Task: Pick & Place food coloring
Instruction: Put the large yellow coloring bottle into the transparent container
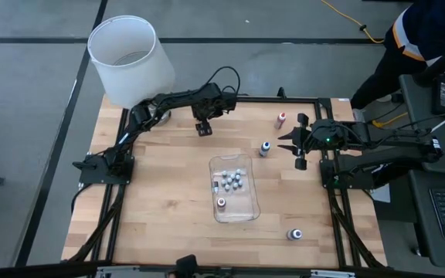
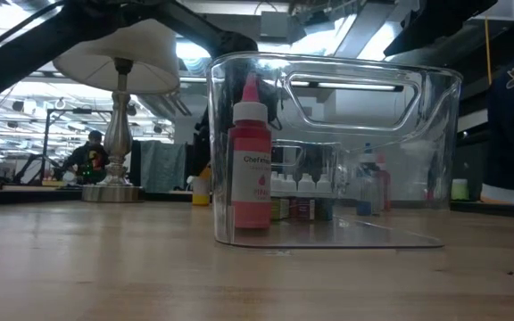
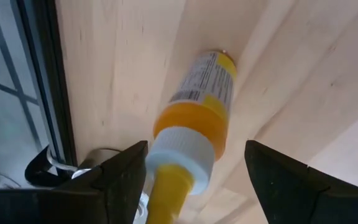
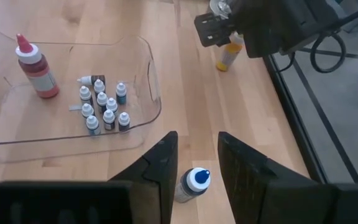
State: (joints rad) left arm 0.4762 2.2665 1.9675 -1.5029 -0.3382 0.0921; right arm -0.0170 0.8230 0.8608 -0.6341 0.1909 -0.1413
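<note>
Your left gripper [image 1: 202, 128], jaws apart, hangs over a yellow bottle [image 3: 197, 109] at upper centre, your right gripper [image 1: 293, 144], also parted, hangs near a blue-capped bottle [image 1: 265, 148], and the small food coloring bottles [image 1: 232, 180] cluster in the clear tray [image 1: 246, 210] at centre.

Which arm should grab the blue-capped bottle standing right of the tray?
Right. The right hand hangs part open near the blue-capped bottle. The left hand is at the table's far side, open around a yellow bottle.
</note>
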